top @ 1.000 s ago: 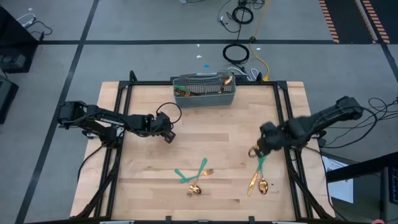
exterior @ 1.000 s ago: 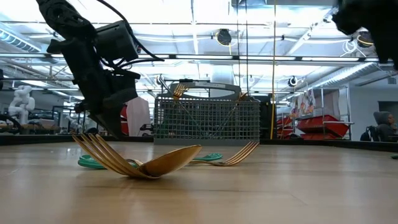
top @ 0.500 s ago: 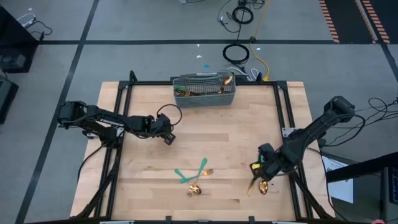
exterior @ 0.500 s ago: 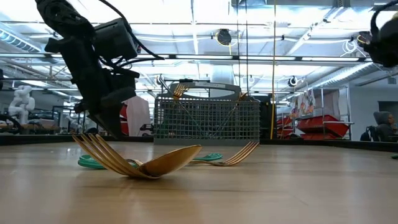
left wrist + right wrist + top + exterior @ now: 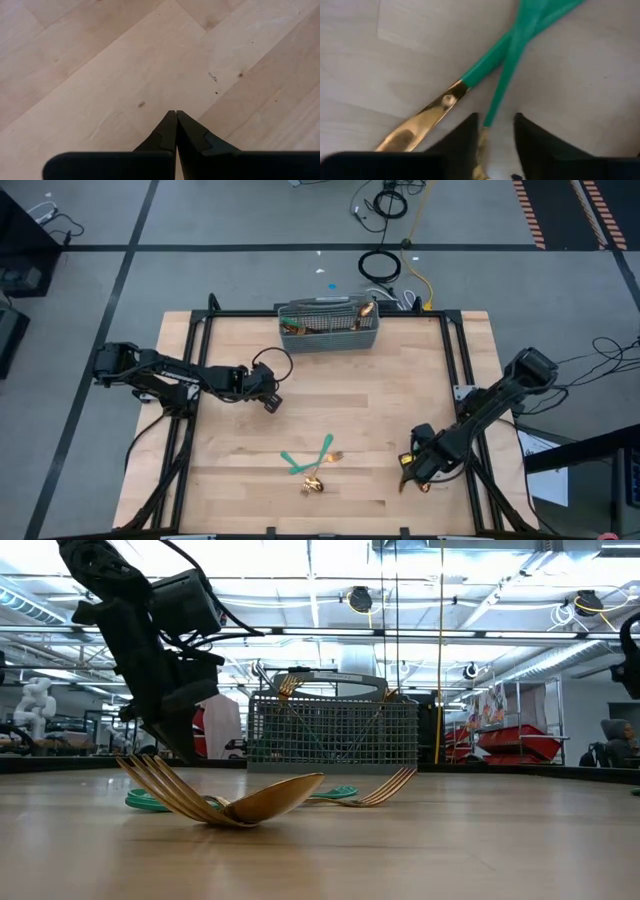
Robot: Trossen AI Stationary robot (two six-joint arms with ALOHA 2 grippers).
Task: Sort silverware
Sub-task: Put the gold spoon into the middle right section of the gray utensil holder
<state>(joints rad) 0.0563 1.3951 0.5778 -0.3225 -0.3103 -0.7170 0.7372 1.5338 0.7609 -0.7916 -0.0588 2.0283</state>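
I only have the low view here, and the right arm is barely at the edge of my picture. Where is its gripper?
Observer: The right gripper is down over two teal-handled pieces near the table's right edge, far from the basket.
Operator: Gripping one?
Observer: Not yet. Its fingers straddle one teal handle, with a gap showing.
Operator: And the left gripper?
Observer: The left gripper is shut and empty over bare wood.
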